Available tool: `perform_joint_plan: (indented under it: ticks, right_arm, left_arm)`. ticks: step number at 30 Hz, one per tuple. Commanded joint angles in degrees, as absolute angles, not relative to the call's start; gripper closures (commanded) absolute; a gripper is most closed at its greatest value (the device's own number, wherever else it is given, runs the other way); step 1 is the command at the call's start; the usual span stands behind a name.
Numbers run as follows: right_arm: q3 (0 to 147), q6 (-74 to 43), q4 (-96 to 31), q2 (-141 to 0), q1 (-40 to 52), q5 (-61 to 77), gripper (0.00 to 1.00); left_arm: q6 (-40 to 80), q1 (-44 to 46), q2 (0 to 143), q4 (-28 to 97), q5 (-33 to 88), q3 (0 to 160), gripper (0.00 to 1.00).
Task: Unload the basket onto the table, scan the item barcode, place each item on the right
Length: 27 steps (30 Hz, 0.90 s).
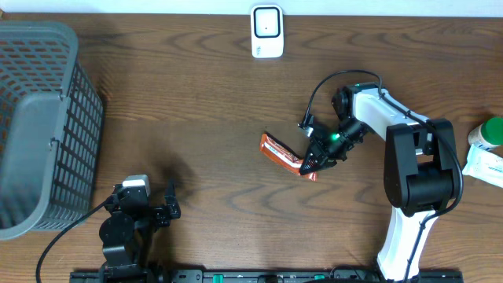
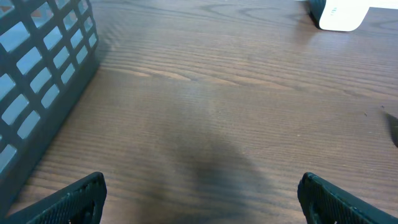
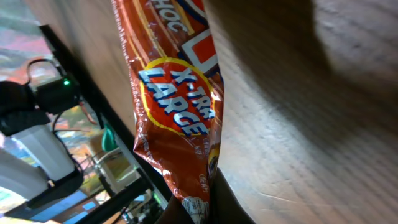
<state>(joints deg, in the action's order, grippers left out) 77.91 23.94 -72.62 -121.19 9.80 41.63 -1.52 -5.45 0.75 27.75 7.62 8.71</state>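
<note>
1. Two grippers show: the right gripper (image 1: 313, 165) is clamped tight on one end of the orange candy bar (image 1: 279, 151).
2. The bar sits near the middle of the bench.
3. The left gripper (image 2: 202, 186) is spread wide and empty, by the near edge, near the grey basket (image 1: 78, 118).
4. The white scanner (image 1: 267, 31) stands at the far edge, well apart from the bar.

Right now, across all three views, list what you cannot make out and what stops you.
Barcode on the snack wrapper: right wrist shows only the printed front; overhead too small.
Finger bases of the right gripper: cut off by the right wrist view's bottom edge.
The scanner: cut off by the left wrist view's top edge.
The green-capped bottle: cut off by overhead's right edge.
</note>
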Motion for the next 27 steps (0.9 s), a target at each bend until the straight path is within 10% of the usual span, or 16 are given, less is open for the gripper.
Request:
perform_joint_plan:
  ticks: [1,5,6,7,8,27]
  right_arm:
    - [77.78,22.79,-71.92,-121.43,9.52,40.51,0.99]
    - [77.78,22.76,-71.33,-121.43,9.52,40.34,0.97]
    - [77.78,22.74,-71.37,-121.43,9.52,39.90,0.75]
    - [77.78,22.72,-71.35,-121.43,9.52,39.03,0.29]
    - [77.78,22.70,-71.35,-121.43,9.52,38.65,0.15]
    - [77.89,24.08,-56.29,-121.54,11.46,31.22,0.01]
  left_arm:
    - [-1.45,-5.32,0.60,27.77,8.58,7.84,0.02]
    - [-1.45,-5.32,0.60,27.77,8.58,7.84,0.02]
    - [-1.45,-5.32,0.60,27.77,8.58,7.84,0.02]
    - [-1.45,-5.32,0.60,27.77,8.58,7.84,0.02]
    - [-1.45,-5.32,0.60,27.77,8.56,7.84,0.02]
    - [-1.45,-5.32,0.60,27.77,8.58,7.84,0.02]
